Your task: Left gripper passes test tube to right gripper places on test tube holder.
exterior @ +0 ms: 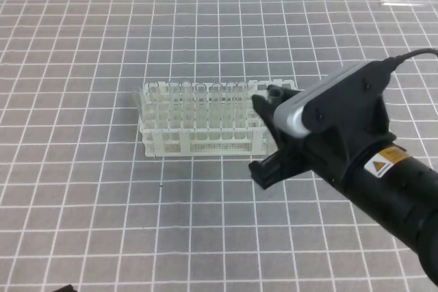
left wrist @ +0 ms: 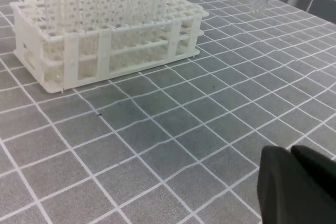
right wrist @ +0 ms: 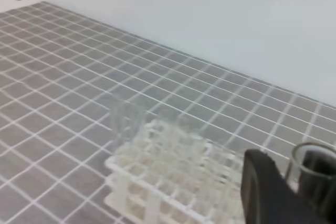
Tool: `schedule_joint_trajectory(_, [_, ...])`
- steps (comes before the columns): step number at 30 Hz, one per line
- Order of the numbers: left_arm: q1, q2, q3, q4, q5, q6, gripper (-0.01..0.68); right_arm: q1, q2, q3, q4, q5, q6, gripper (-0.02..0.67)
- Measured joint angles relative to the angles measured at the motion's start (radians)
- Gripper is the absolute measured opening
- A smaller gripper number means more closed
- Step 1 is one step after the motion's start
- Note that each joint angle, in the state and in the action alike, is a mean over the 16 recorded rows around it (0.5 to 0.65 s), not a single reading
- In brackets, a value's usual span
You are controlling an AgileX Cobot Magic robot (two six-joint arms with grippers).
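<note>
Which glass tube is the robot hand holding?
The test tube pinched in the right gripper, at the right end of the test tube holder. All the other tubes stand in the holder untouched.

The right arm reaches in from the lower right corner, forearm slanting up and left, wrist bent so the right gripper point(exterior: 268, 131) hangs tilted above the table. Its black fingers point(right wrist: 262, 187) are parted a little, closed around a clear tube. The left gripper point(left wrist: 296, 182) sits low at the near edge, its two wedge fingers pressed together, holding nothing.
</note>
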State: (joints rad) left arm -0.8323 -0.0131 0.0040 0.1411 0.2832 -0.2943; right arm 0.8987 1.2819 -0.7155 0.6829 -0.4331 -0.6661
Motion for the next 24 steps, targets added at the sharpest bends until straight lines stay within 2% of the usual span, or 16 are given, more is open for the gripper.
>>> schedule_joint_trajectory(6, [0.0,-0.001,0.001,0.001,0.0,0.0,0.0,-0.018,0.0,0.0,0.064,-0.013,-0.064,0.098])
schedule_joint_trajectory(16, [0.0,0.0,0.001,0.001,0.0,0.001,0.0,-0.02,0.0,0.002,0.08,-0.031,-0.07,0.098])
schedule_joint_trajectory(20, [0.0,0.002,-0.001,0.0,0.001,0.001,0.0,-0.029,0.01,0.006,0.028,-0.071,-0.004,0.098])
schedule_joint_trajectory(24, [0.0,0.001,0.0,0.0,0.0,0.001,0.0,-0.055,0.041,0.01,-0.085,-0.136,0.137,0.098])
